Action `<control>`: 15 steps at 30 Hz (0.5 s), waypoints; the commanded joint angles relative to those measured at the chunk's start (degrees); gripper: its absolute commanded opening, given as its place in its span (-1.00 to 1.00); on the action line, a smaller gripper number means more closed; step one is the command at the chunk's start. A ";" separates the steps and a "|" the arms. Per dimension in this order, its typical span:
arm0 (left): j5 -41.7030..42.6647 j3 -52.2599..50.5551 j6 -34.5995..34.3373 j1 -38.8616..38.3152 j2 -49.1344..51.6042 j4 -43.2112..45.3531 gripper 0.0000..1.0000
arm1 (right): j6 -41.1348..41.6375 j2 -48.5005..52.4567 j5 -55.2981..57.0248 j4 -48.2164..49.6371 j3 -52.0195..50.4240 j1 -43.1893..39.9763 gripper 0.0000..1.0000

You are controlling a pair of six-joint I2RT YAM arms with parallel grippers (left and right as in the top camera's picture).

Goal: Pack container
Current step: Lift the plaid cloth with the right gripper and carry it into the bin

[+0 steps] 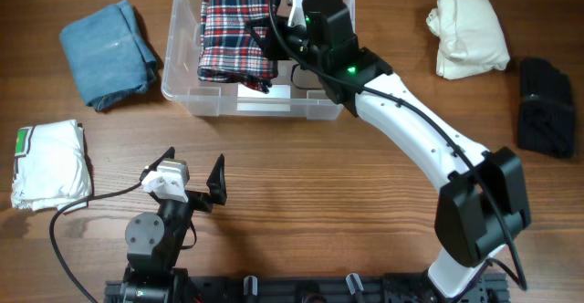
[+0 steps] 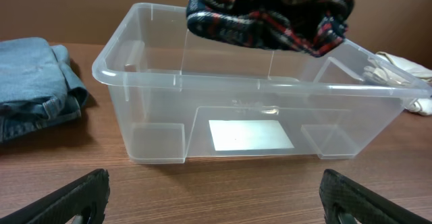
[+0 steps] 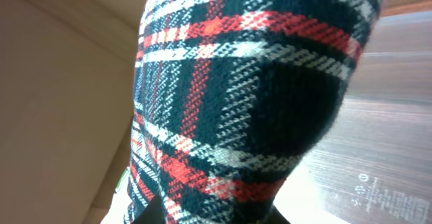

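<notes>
Nearest, the left claw (image 1: pixel 190 170) hangs over the tabletop (image 1: pixel 319 175) with its jaws spread wide and nothing between them. Beyond it the container (image 1: pixel 180 61) sits on the tabletop, its white label (image 2: pixel 250 135) on the near side. Over the container's left half the right claw (image 1: pixel 292 4) is closed on a plaid cloth (image 1: pixel 233 25), which hangs over the opening. Jeans (image 1: pixel 108 52) lie just left of the container.

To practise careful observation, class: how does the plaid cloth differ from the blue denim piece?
Pattern: the plaid cloth is checked red, white and dark; the blue denim piece is plain blue. Pose: the plaid cloth hangs bunched above the container, while the denim lies folded on the table left of it. Both are fabric, neither lying inside the container.
</notes>
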 commanded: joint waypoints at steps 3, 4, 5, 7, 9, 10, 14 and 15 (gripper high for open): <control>-0.13 -0.37 -0.09 -0.24 -0.20 -0.09 1.00 | 1.95 3.74 0.31 4.07 1.57 0.92 -0.92; -0.13 -0.37 -0.09 -0.24 -0.20 -0.09 0.99 | 1.49 4.37 0.42 4.46 1.57 1.18 -0.91; -0.13 -0.37 -0.09 -0.24 -0.20 -0.09 0.99 | 0.52 4.85 0.48 5.18 1.57 1.44 -0.92; -0.13 -0.37 -0.09 -0.24 -0.20 -0.09 0.99 | -1.49 6.03 0.48 7.02 1.57 1.97 -0.92; -0.13 -0.37 -0.09 -0.24 -0.20 -0.09 0.99 | -2.45 7.32 0.52 8.26 1.57 2.25 -0.92; -0.13 -0.37 -0.09 -0.24 -0.20 -0.09 1.00 | -2.80 7.72 0.52 8.61 1.57 2.25 -0.92; -0.13 -0.37 -0.09 -0.24 -0.20 -0.09 0.99 | -3.17 9.27 1.44 8.66 1.57 2.25 -0.92; -0.13 -0.37 -0.09 -0.24 -0.20 -0.09 0.99 | -3.17 9.60 1.44 8.68 1.57 2.29 -0.92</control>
